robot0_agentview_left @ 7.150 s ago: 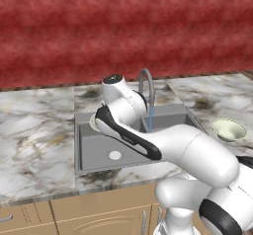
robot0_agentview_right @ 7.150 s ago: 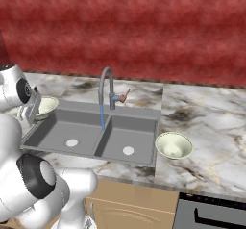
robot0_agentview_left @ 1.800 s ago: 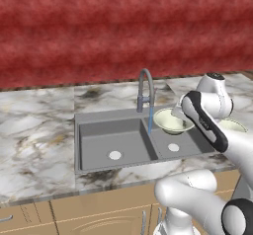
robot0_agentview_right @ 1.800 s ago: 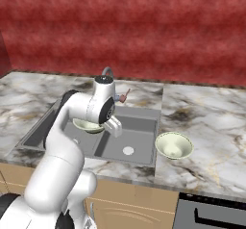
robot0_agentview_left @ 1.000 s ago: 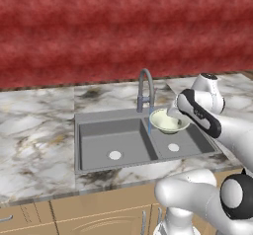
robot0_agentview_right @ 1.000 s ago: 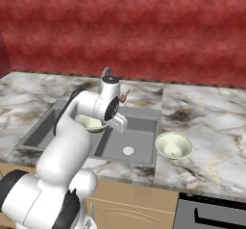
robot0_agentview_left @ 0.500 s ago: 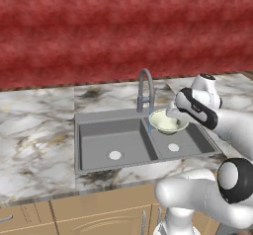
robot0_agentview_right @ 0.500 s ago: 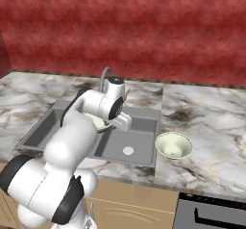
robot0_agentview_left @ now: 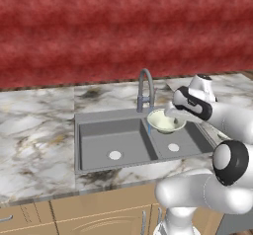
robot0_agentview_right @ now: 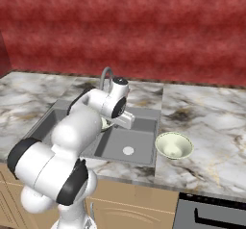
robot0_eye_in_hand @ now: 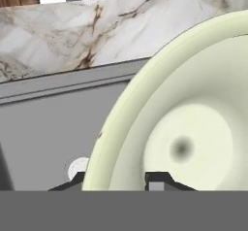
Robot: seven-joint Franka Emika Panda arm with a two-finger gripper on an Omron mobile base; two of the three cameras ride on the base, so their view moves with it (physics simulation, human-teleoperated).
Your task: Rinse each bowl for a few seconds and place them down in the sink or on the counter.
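Sink [robot0_agentview_left: 99, 130]: grey, matte, rectangular double basin, left of and below claw; round white drain in each basin.
Faucet [robot0_agentview_left: 144, 88]: curved grey, just left of claw; thin water stream falls at held bowl's near-left rim.
Held bowl [robot0_agentview_left: 165, 120]: round, shallow, cream-green, glossy; rim pinched in claw [robot0_agentview_left: 174, 113], clenched on it, over right basin.
Second bowl [robot0_agentview_right: 174, 145]: alike, on marbled bench [robot0_agentview_right: 206, 122], well right of claw.
Judgement: rinse under way; set-down spot lies straight below.

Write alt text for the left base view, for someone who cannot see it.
A white robot arm's gripper holds a pale bowl by its rim under the faucet, over the right basin of a grey double sink. Marbled counter surrounds the sink below a red wall.
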